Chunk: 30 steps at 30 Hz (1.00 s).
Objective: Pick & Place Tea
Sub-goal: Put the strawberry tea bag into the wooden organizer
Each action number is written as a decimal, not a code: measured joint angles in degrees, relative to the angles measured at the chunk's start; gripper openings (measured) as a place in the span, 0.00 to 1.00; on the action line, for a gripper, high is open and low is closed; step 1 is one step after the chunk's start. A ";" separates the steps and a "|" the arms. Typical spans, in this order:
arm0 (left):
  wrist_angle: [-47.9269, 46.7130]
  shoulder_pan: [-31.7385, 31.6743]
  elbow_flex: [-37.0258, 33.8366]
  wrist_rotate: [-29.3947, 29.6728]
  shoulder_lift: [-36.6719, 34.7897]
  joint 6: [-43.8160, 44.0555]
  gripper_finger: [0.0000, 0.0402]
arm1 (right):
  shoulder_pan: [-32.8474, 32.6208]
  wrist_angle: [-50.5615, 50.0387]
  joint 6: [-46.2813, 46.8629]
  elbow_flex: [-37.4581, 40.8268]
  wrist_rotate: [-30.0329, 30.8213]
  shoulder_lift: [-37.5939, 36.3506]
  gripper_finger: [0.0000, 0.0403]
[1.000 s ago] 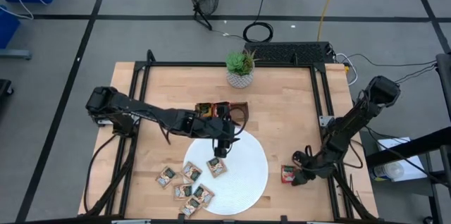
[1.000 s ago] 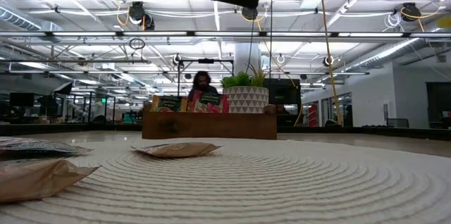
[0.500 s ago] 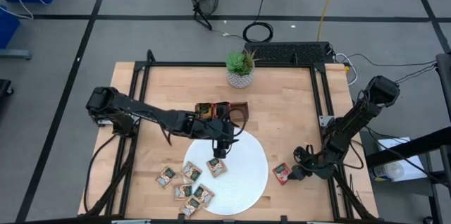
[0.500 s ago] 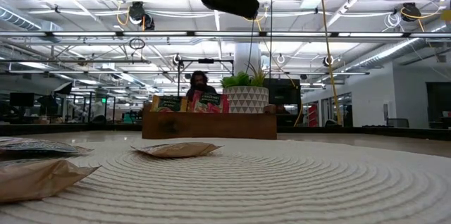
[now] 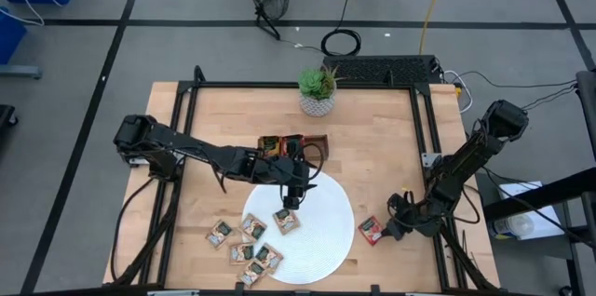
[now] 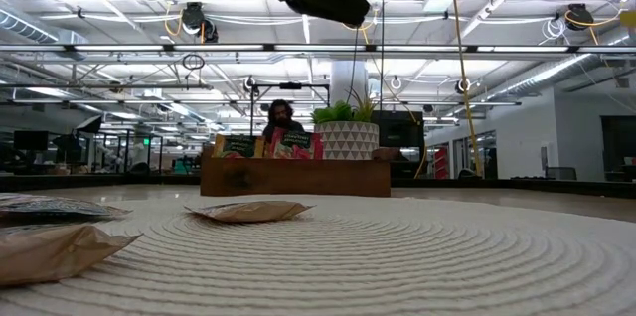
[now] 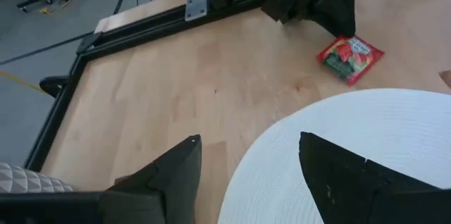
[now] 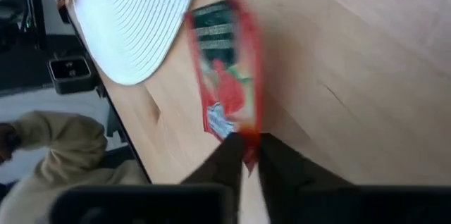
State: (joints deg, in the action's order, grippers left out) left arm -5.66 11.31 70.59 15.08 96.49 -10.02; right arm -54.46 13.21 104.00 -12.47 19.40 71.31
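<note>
Pale wooden table (image 5: pixel 372 161) in an open workshop, grey floor around. Right gripper (image 5: pixel 389 230) clamped on a red tea sachet (image 5: pixel 372 230) just right of the white plate (image 5: pixel 321 226). Left gripper (image 5: pixel 292 200) spread apart over the plate.

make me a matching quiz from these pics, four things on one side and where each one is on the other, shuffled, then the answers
Things:
1. red tea sachet
2. potted plant
3. wooden tray
4. left gripper

Places:
A. at the table's far edge, beyond the tray
B. over the white plate, fingers apart, above a sachet lying on it
C. on the bare wood beside the plate's right rim, pinched at one edge by the right gripper
D. just past the plate's far rim, with sachets standing in it

Pairs: 1-C, 2-A, 3-D, 4-B
</note>
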 joint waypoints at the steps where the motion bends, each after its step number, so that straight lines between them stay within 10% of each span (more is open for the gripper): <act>1: -0.04 -0.04 0.00 -0.01 -0.02 0.00 0.60 | 0.00 0.06 -1.22 0.00 -0.02 0.00 0.05; 15: -0.06 -0.04 0.00 0.02 -0.02 1.81 0.60 | 1.25 -1.78 -36.35 -10.76 14.92 -2.42 0.00; 25: 2.96 -0.04 0.02 0.45 -0.02 6.76 0.60 | 10.16 -4.83 -74.12 -14.73 40.27 -0.77 0.00; 30: 2.93 -0.05 0.29 2.93 -0.02 9.50 0.60 | 17.74 0.53 -85.30 -14.78 38.86 0.05 0.00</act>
State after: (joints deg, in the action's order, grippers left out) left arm -2.73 11.26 70.88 18.01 96.47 -0.53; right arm -36.72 13.74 18.70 -27.24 58.26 71.36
